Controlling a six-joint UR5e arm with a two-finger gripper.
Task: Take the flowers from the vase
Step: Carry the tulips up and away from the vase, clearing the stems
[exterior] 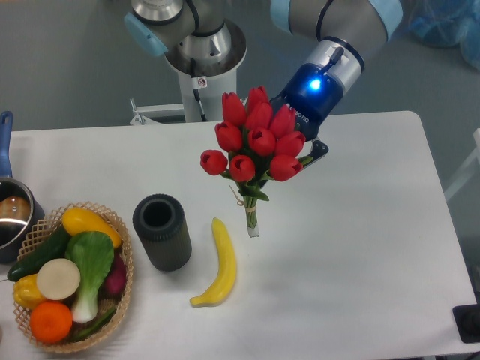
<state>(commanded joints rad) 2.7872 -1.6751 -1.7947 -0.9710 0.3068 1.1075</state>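
Your flowers point(253, 142) stand upright, out of the vase point(162, 232), toward the counter's point(360, 247) far edge; the fingers point(304, 156) sit hidden behind the blooms, so their grip can't be judged.

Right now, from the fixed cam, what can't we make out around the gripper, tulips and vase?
- Gripper: fingers hidden behind the tulip bunch; open or shut cannot be told, nor whether it grips the bunch.
- Stem ends: whether they touch the table or hang above it is unclear.
- Vase: inside is dark; contents cannot be told.
- Pot: cut off by the left edge.
- Dark object: cut off at the right edge, unidentifiable.
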